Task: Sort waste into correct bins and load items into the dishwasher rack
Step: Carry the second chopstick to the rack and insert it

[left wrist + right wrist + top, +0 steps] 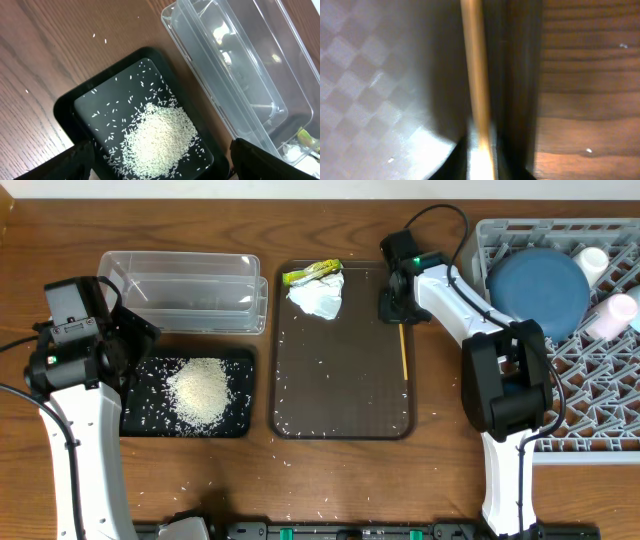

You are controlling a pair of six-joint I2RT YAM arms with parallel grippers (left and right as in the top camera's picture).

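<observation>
The wooden chopsticks show as one thin stick lying along the right side of the brown tray. My right gripper sits at its far end. In the right wrist view the stick runs up from between the dark jaws of the right gripper, which are closed in on it. A crumpled white tissue and a yellow-green wrapper lie at the tray's far end. My left gripper hangs open and empty above the rice pile in the black tray.
The clear tub stands behind the black tray. At the right, the grey rack holds a dark-blue bowl, a white cup and a pink cup. Stray rice grains dot the brown tray and the table.
</observation>
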